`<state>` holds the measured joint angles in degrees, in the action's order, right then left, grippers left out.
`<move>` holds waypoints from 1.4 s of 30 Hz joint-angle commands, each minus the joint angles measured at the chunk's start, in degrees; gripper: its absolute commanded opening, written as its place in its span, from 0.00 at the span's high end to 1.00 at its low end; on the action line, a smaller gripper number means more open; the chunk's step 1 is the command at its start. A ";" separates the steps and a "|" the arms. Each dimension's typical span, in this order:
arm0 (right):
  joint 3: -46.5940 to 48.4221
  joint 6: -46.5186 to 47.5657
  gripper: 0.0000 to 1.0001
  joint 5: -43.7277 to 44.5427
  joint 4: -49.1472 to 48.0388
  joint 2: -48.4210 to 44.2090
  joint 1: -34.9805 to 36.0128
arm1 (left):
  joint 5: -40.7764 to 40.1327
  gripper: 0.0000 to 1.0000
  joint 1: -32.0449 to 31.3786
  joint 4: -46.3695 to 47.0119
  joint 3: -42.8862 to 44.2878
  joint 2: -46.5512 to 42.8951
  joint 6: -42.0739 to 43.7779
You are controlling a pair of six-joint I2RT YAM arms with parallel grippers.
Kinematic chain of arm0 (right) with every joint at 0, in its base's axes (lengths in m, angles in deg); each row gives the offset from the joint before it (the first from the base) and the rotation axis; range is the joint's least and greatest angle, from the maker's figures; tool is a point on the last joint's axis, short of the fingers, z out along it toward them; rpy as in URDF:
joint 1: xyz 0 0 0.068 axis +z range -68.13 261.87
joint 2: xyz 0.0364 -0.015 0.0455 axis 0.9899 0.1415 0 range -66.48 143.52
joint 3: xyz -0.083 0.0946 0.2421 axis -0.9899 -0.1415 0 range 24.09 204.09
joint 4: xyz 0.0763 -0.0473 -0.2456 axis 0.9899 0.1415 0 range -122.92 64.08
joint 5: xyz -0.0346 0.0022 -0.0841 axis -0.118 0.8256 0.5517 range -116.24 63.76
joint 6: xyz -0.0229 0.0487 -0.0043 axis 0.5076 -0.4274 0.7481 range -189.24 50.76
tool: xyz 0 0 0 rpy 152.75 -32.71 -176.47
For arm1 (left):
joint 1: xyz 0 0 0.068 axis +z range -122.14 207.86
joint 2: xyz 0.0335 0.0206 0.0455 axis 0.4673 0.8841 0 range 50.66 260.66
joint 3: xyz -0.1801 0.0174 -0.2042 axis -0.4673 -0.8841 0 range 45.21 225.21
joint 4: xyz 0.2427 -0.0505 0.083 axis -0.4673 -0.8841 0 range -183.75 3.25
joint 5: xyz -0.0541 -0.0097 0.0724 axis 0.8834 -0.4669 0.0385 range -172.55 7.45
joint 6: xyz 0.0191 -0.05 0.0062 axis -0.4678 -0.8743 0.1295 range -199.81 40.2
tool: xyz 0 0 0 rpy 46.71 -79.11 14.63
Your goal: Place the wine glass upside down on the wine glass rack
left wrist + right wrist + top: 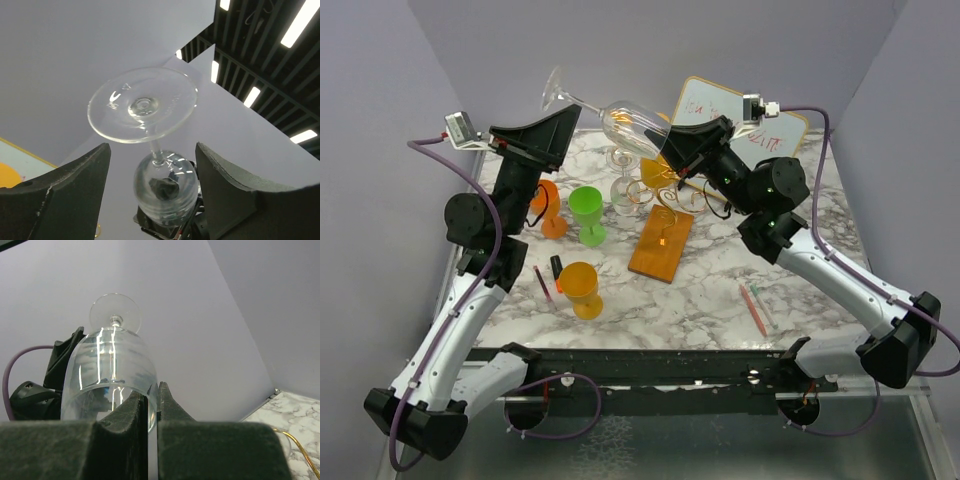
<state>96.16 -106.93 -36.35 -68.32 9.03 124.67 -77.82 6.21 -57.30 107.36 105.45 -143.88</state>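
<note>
The clear wine glass (pixel 630 125) is held high above the table, tilted, with its foot toward the upper left. My right gripper (pixel 672 142) is shut on its rim; in the right wrist view the fingers (pixel 135 412) pinch the bowl wall (pixel 107 370). My left gripper (pixel 570 122) is open, its jaws just short of the stem below the foot without touching it; the left wrist view shows the foot (pixel 142 105) and my gripper (pixel 152 147). The wine glass rack (pixel 665 195), gold wire on an orange-brown wooden base (pixel 660 248), stands on the marble table below.
An orange goblet (pixel 552 212), a green goblet (pixel 587 213) and a yellow goblet (pixel 582 288) stand at the left. Another clear glass (pixel 624 185) is by the rack. A whiteboard (pixel 705 105) leans at the back. Markers (pixel 542 283) and a pen (pixel 753 308) lie on the table.
</note>
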 commanded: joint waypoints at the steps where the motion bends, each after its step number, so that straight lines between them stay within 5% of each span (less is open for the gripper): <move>1: 1.82 -1.19 0.99 1.03 -4.85 0.70 0.44 | 1.14 0.31 -1.55 6.09 1.66 0.95 -0.35; 14: 1.42 -2.50 0.99 0.16 -4.86 1.21 0.52 | 1.31 0.64 -4.63 7.93 1.99 3.33 0.05; 28: -1.19 -2.14 0.99 -4.64 -7.99 0.65 0.61 | -2.16 0.68 -6.91 11.10 2.70 4.33 3.16; 37: -1.43 -0.37 0.99 -5.07 -6.29 -0.98 0.61 | -0.02 1.00 -7.00 12.69 2.69 4.17 5.00; 42: -2.04 0.60 0.64 -3.04 -1.49 -3.66 0.53 | 0.85 1.00 -7.01 12.70 2.10 3.46 7.58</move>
<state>94.80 -108.49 -40.67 -72.62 9.16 124.94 -78.63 -0.83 -46.09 108.52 110.23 -140.67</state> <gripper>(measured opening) 0.255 0.060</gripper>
